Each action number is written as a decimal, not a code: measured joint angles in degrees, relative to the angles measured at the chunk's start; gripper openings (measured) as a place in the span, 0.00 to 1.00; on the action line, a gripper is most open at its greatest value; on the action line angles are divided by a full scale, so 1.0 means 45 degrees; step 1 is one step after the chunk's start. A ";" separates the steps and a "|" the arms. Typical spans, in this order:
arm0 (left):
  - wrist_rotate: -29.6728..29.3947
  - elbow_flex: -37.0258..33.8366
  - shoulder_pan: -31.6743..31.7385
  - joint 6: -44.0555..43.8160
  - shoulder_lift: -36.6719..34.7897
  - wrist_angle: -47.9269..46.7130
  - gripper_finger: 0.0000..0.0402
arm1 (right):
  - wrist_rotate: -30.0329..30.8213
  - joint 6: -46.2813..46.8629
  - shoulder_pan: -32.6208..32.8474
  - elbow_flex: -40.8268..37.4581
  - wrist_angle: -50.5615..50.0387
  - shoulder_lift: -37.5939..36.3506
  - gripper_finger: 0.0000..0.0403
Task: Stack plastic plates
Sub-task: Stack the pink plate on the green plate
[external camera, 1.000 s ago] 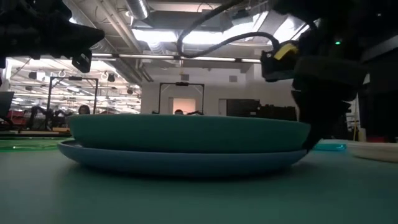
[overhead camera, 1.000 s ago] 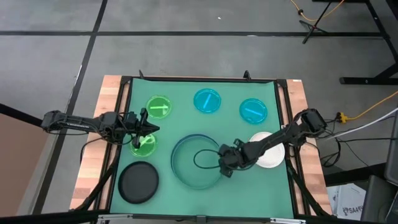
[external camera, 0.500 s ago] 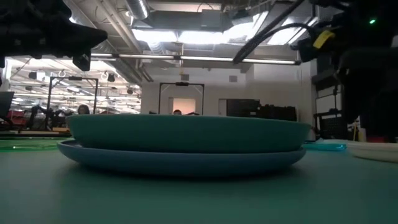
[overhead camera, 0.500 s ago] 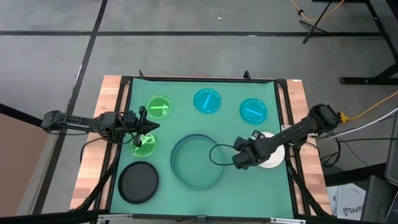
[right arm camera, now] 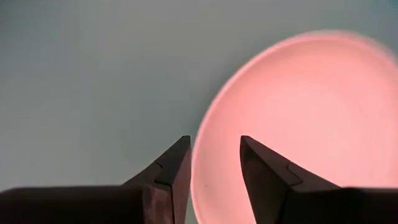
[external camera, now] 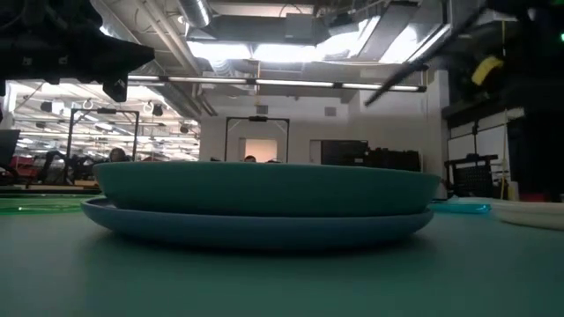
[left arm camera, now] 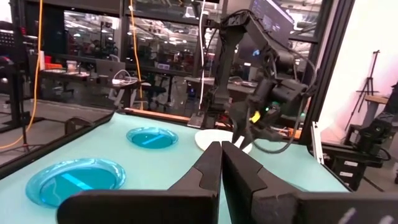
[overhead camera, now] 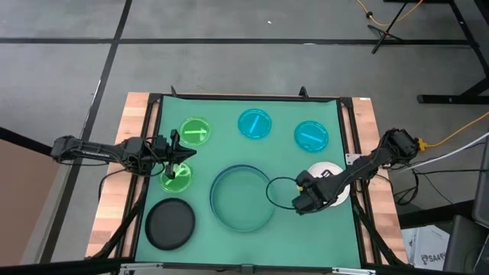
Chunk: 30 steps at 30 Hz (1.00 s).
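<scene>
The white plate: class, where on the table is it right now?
In the high view the white plate lies near the table's right edge, right of the stacked teal plate and below a cyan plate, with the open right gripper at its left rim.

This is a robotics lab or industrial workspace. Exposed ceiling pipes [external camera: 176, 44] and strip lights [external camera: 291, 53] run overhead, the concrete floor [overhead camera: 229, 69] is marked with dark lines, and an orange cable [overhead camera: 458, 130] trails beside the desk [overhead camera: 137, 114]. Beyond the desk stand glass partitions [left arm camera: 93, 68], further workbenches [left arm camera: 93, 74], monitors [left arm camera: 273, 18] and black metal framing [left arm camera: 326, 68].
</scene>
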 joint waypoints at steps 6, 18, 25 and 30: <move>-0.0007 0.0000 0.0003 -0.0010 -0.0002 -0.0008 0.02 | -0.0410 0.0430 -0.0039 -0.0859 0.1572 0.0005 0.31; -0.0090 0.0000 0.0004 -0.0010 0.0000 -0.0102 0.02 | -0.0154 0.0784 -0.0034 -0.1452 0.1549 0.0005 0.31; -0.0005 0.0000 0.0001 -0.0029 -0.0002 -0.0107 0.02 | -0.0550 0.0702 -0.0034 -0.2042 0.2409 -0.0044 0.31; -0.0005 0.0000 0.0005 -0.0029 0.0000 -0.0112 0.02 | -0.0385 -0.0171 -0.0024 -0.2106 0.2495 -0.0039 0.24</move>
